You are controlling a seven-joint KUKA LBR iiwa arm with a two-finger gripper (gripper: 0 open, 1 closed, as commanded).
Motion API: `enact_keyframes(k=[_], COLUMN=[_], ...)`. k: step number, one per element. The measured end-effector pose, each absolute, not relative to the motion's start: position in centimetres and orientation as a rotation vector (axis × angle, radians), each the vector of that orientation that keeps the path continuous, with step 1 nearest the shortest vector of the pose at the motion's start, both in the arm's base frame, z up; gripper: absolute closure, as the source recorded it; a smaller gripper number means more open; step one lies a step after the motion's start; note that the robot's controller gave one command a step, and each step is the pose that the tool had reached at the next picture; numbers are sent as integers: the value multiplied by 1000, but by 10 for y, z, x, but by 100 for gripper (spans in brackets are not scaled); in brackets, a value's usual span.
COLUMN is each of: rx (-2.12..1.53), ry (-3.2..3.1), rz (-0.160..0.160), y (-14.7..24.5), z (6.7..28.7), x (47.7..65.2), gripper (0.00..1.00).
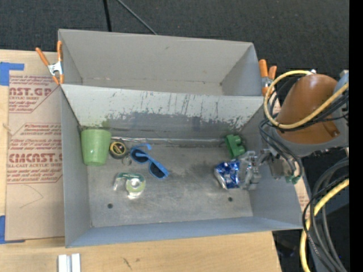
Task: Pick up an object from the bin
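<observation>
Lying on the floor of the grey bin [170, 211], close to its right wall, we find a crumpled blue and white wrapper [228, 175]. The gripper [251, 171] is low in the bin just to the right of it. The wrapper's right edge meets the gripper's metal tip, while most of the wrapper spreads out to the left of that tip. From this angle the tip and the wrapper's shiny folds run together, so we cannot tell whether the gripper is open, closed, or gripping the wrapper's edge.

Just behind the wrapper, against the foot of the back wall, sits a small green block [235, 145], near the gripper but apart from it. The middle of the floor is bare scuffed metal.

Well apart, in the left half, we see four more things. A pair of blue sunglasses [150, 161] lies at a slant. Just to its left is a small dark round thing with a yellow ring [117, 149], and beside that a pale green cup [95, 146] lies on its side in the back left corner. In front of these rests a clear, greenish-tinted piece [132, 185].

Outside the right wall, the arm's orange cover [306, 109] rises above the gripper.
</observation>
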State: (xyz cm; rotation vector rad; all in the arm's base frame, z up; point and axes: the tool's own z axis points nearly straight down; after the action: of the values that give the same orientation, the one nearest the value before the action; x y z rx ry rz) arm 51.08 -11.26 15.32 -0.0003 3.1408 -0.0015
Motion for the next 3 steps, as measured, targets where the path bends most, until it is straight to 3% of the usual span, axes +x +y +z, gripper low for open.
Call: enact_keyframes(k=[1,2,3], rx=[430,432,819], ry=[3111,3111,3037], rz=[3,-1,-1], y=[-64,-66,-99], z=[143,144,82], x=[529,529,526], gripper=[100,0,0])
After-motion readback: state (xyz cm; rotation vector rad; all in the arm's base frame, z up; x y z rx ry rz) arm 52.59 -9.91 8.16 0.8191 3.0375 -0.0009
